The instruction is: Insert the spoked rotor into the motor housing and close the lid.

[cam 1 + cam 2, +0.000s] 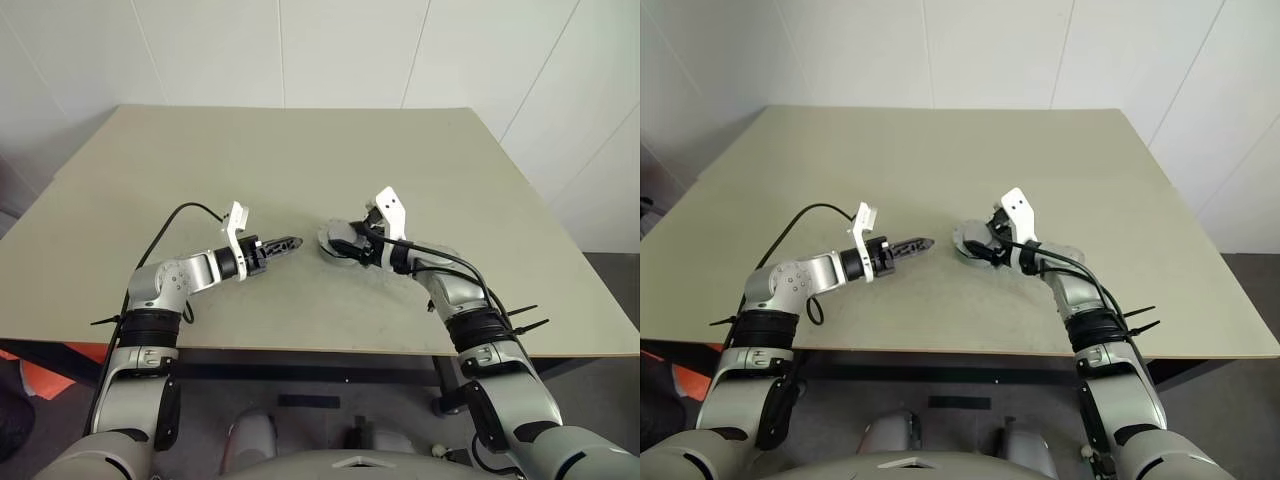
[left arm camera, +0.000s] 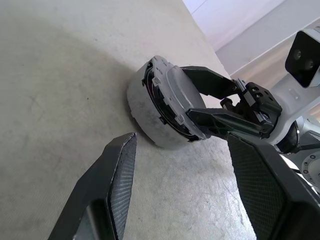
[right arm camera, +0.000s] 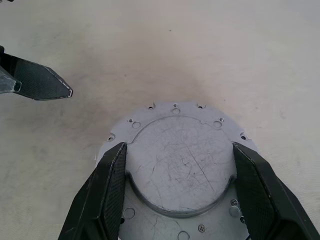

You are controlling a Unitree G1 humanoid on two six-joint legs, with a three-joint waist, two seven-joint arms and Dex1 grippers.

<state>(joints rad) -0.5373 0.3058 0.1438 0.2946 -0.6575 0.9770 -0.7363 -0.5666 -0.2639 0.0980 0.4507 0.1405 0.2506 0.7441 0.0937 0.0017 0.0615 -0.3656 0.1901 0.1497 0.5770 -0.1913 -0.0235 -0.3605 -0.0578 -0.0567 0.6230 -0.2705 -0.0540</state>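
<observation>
The lid (image 3: 181, 167) — a round grey disc with a raised, scratched centre plate — sits tilted on a grey round base (image 2: 145, 115) on the table (image 1: 300, 160), near its middle. The right gripper (image 3: 180, 192) grasps the raised plate, one black finger on each side. The left gripper (image 1: 283, 243) hovers just beside the stack — jaws parted, holding nothing.
</observation>
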